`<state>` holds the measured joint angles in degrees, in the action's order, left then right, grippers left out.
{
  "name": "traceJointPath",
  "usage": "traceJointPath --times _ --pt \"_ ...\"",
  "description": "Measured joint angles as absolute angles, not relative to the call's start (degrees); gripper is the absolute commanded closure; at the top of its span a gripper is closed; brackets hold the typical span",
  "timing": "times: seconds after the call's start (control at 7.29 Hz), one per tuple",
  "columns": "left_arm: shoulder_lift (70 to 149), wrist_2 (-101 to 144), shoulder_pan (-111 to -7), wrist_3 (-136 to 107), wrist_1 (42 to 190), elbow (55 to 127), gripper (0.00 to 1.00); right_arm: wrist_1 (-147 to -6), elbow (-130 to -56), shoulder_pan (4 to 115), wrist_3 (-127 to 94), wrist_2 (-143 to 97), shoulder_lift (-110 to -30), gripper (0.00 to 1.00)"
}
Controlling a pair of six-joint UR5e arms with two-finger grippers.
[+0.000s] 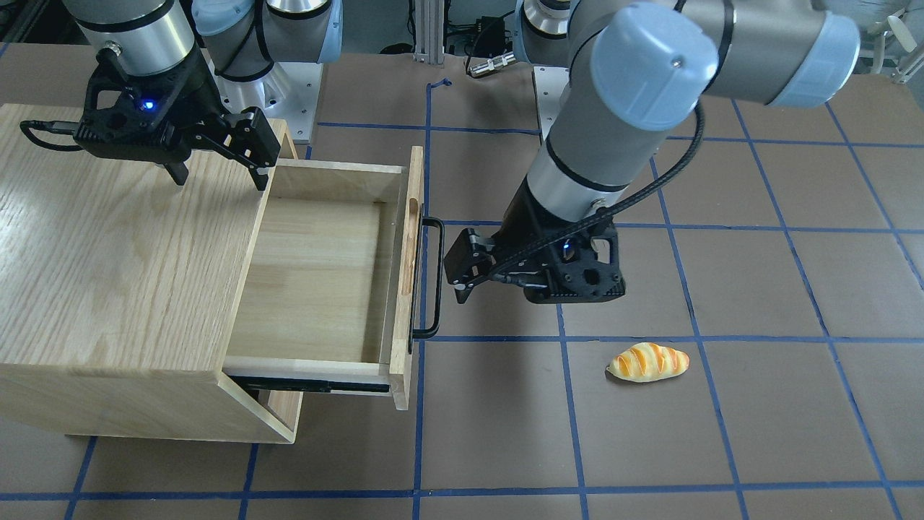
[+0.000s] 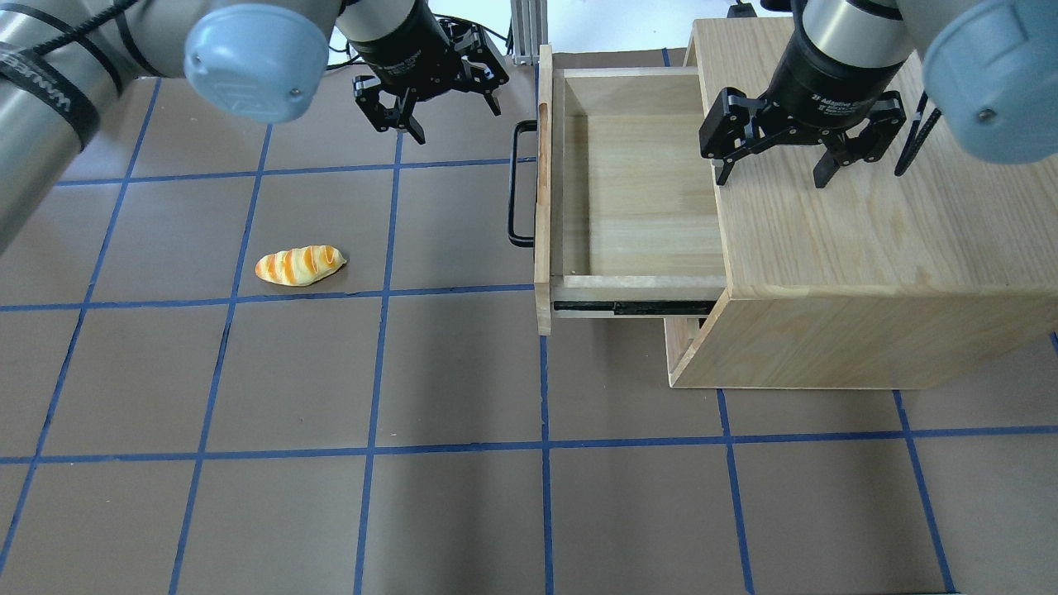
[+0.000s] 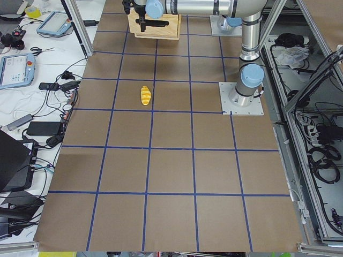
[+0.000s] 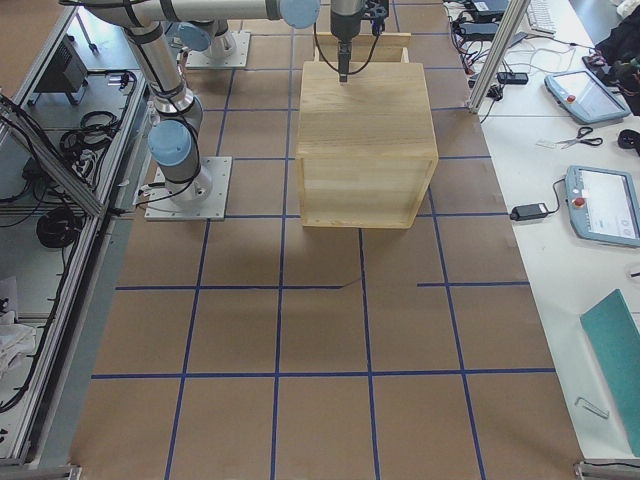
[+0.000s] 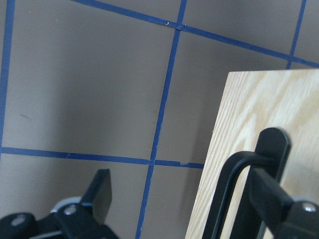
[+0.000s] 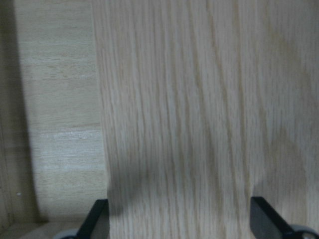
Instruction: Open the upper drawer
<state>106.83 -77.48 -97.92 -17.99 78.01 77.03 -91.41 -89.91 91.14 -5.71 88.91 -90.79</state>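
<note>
The upper drawer [image 1: 317, 274] is pulled far out of the oak-grain cabinet [image 1: 108, 253], and its inside shows empty. Its front panel carries the black bar handle [image 1: 437, 278]. In the overhead view the drawer [image 2: 645, 198] and handle [image 2: 517, 186] show the same. My left gripper [image 1: 462, 271] is open and empty, level with the handle and a small gap away from it; it also shows in the overhead view [image 2: 455, 120]. The left wrist view shows the handle [image 5: 232, 194] against the panel [image 5: 249, 124]. My right gripper [image 1: 220, 179] is open and empty above the cabinet top [image 2: 868, 248].
A toy bread roll [image 1: 648, 361] lies on the brown mat beside the left arm; it also shows in the overhead view [image 2: 299, 264]. Blue tape lines grid the table. The cabinet's lower compartment [image 1: 278, 412] sits under the extended drawer's black rail [image 1: 317, 385].
</note>
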Motion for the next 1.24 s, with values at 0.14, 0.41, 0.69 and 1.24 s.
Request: traceJointPath --times 0.14,0.41,0.69,1.24 --pt "105.37 -77.9 -95.34 -13.73 81.03 76.03 0.0 -91.41 -89.91 91.14 -5.71 88.93 -90.79 0.0" --pt "102.37 -81.88 -91.31 -9.32 84.55 75.86 0.0 -91.41 -89.91 91.14 -5.71 88.89 -90.79 0.0" --pt "100.55 -84.82 -89.24 -8.31 85.13 76.47 0.0 -91.41 -89.91 91.14 -5.71 88.9 -90.79 0.0" --pt "96.65 -88.11 -87.45 -6.1 84.96 81.7 0.0 -91.41 -89.91 91.14 -5.71 88.88 -90.79 0.0"
